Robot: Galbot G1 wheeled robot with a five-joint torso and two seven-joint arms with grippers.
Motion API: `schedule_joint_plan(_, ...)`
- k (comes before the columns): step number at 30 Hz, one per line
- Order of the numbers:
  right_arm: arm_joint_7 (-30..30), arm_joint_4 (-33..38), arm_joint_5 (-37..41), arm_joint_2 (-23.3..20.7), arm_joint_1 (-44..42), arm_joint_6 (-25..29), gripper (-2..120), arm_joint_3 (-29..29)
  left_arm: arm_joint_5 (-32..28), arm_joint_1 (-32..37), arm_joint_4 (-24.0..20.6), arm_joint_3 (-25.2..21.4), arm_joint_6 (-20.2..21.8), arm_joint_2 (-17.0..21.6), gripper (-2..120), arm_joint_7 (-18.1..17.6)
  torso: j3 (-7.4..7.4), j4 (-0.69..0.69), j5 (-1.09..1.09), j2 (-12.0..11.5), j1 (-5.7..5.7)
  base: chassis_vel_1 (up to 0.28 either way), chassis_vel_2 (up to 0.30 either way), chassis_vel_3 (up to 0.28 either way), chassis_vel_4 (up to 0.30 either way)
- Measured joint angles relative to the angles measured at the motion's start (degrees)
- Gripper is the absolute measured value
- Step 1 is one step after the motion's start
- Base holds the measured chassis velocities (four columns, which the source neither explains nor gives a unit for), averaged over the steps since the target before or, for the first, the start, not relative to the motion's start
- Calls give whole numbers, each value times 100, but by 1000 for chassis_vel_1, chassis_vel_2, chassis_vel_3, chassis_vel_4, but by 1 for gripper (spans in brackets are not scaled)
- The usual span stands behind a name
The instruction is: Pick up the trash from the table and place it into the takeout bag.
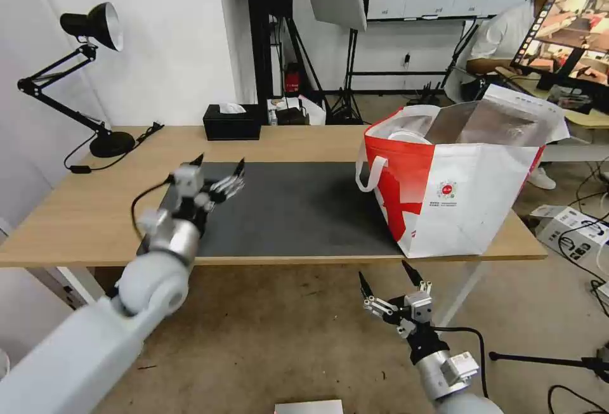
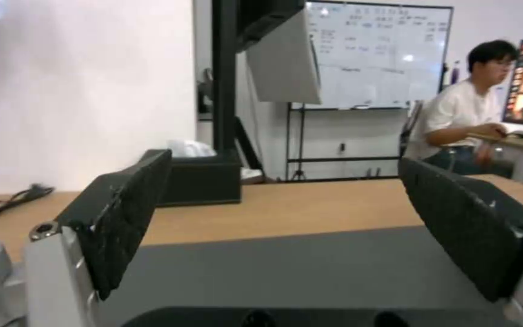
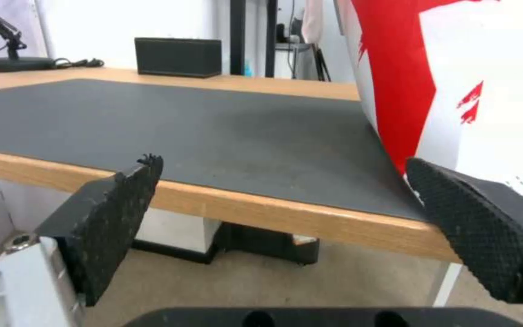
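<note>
Tabletop [image 1: 82,217]: long, light wood, carrying a large dark grey mat [image 1: 298,211] across the middle.
Takeout bag [image 1: 457,211]: upright on the right end of the tabletop, partly on the mat; white with red panels, silver foil lining open at the top, small round red logo on the front, white loop handle on the side toward the mat.
Trash: rim of a white round bowl [image 1: 412,138] visible inside the bag's mouth, by the red side; contents not readable.
Left gripper [image 1: 219,170]: raised over the left part of the mat, jaws spread apart, holding nothing; in the left wrist view both black pads frame bare mat and wood.
Right gripper [image 1: 386,278]: low in front of the tabletop's near edge, below it and just left of the bag's front corner; jaws wide apart, nothing between them.
Black tissue box [image 1: 232,122]: at the far edge of the tabletop, white tissue poking out.
Desk lamp [image 1: 95,24]: black, jointed arm, base on the far left corner, cable trailing beside it.
</note>
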Motion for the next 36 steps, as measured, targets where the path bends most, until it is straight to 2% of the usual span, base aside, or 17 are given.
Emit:
schedule_joint_plan(3, -1, 0, 0, 0, 0, 0, 100, 0, 255, 460, -129, -320, -10, -124, 100, 20, -1, 0, 1, 0, 0, 0, 0, 0, 0)
schedule_joint_plan(5, -1, 0, 0, 0, 0, 0, 100, 0, 658, 1101, -281, -613, -4, -371, 100, 40, 0, 3, 0, 0, -1, 0, 0, 0, 0)
schedule_joint_plan(6, -1, 0, 0, 0, 0, 0, 100, 0, 658, 1101, -281, -613, -4, -371, 100, 40, 0, 3, 0, 0, -1, 0, 0, 0, 0)
schedule_joint_plan(8, 0, 0, 0, 0, 0, 0, 100, 0, 1028, 1536, -314, -823, -61, -639, 100, 43, 0, 0, 0, 0, -1, 0, 0, 0, 0)
schedule_joint_plan(11, 0, 0, 0, 0, 0, 0, 100, 0, 1254, 1890, -333, -1028, -141, -861, 100, 35, 0, 1, 0, 0, 0, 0, 0, 0, 0)
schedule_joint_plan(15, -1, 0, 0, 0, 0, 0, 100, 0, 1602, 2309, -361, -1276, -278, -1022, 100, 14, 0, 1, 1, 0, -1, 0, 0, 0, 0)
schedule_joint_plan(23, 0, 0, 0, 0, 0, 0, 100, 0, 1840, 2796, -392, -1602, -404, -1264, 100, -9, 0, 1, 1, 1, 0, 0, 0, 0, 0)
schedule_joint_plan(26, -1, 0, 0, 0, 0, 0, 100, -1, 1983, 3122, -452, -1754, -447, -1544, 100, 1, 0, 1, 1, 0, 0, 0, 0, 0, 0)
schedule_joint_plan(36, 0, 0, 0, 0, 0, 0, 100, -1, 2115, 3596, -513, -1856, -499, -1946, 100, 37, 0, 1, 1, 0, 0, 0, 0, 0, 0)
